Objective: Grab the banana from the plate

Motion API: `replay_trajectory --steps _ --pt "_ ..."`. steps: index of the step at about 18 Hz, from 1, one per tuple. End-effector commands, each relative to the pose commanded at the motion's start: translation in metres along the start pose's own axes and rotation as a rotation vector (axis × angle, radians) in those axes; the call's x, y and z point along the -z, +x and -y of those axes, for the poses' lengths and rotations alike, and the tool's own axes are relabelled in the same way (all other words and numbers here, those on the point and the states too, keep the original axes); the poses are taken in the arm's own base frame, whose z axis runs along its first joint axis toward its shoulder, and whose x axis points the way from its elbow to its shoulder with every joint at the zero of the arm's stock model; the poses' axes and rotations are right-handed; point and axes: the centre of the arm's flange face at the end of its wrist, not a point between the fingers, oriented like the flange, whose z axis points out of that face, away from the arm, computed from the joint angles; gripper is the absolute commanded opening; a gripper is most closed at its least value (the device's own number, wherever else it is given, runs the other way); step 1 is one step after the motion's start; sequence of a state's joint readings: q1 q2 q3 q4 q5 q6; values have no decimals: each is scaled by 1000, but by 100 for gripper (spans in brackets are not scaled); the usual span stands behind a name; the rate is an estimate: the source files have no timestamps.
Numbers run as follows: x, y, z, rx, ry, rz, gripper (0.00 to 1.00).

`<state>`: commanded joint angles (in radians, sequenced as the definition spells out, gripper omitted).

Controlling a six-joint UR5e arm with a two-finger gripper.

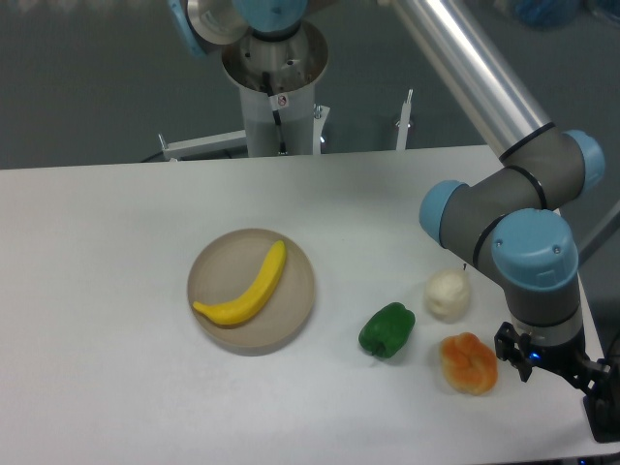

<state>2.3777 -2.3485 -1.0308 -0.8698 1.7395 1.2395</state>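
Observation:
The yellow banana lies diagonally on the beige plate, left of the table's middle. My gripper shows only as a black part at the bottom right edge of the view, far right of the plate and just right of the lumpy orange item. Its fingers are cut off by the frame edge, so I cannot see whether they are open or shut. Nothing shows in it.
A green pepper, a white garlic-like item and a lumpy orange item lie between the plate and my arm. My arm's elbow and wrist hang over the right side. The robot base stands at the back.

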Motion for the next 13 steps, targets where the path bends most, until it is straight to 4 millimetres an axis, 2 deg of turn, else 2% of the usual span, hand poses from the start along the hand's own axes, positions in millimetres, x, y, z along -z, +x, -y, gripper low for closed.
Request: replay_trajectory --steps 2,6,8,13 --pt "-1 5 2 -2 0 -7 100" --pt "12 4 3 0 2 4 100" --pt "16 10 3 -5 -2 -2 100" --pt "35 22 -6 -6 -9 -17 100"
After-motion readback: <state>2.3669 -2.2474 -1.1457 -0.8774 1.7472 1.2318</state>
